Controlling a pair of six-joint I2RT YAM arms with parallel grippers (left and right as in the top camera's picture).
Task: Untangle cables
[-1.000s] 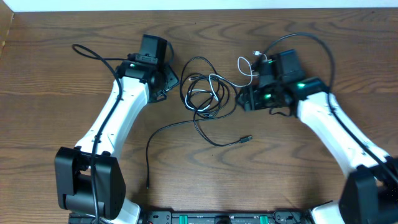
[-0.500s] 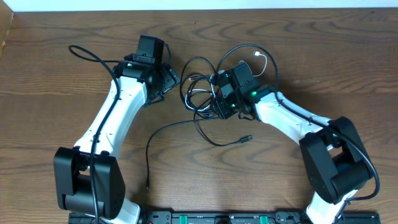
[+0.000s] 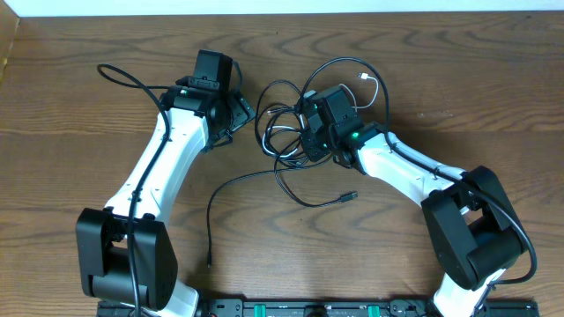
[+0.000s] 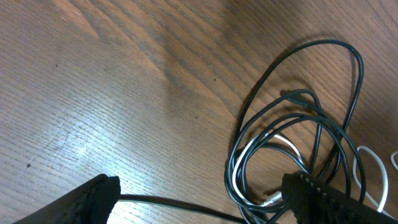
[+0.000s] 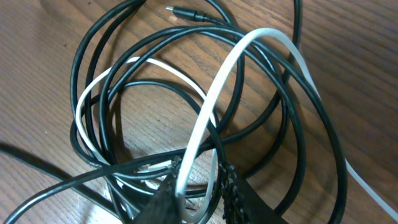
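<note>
Between tips of the right tool [image 5: 198, 175] — white cable [image 5: 219, 87].

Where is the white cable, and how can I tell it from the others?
Look at the wooden table, then at the knot of cables between the two arms. The white cable loops through that knot and passes between the jaws of the right gripper. It is the only white one; the black cords around it are all dark.
</note>
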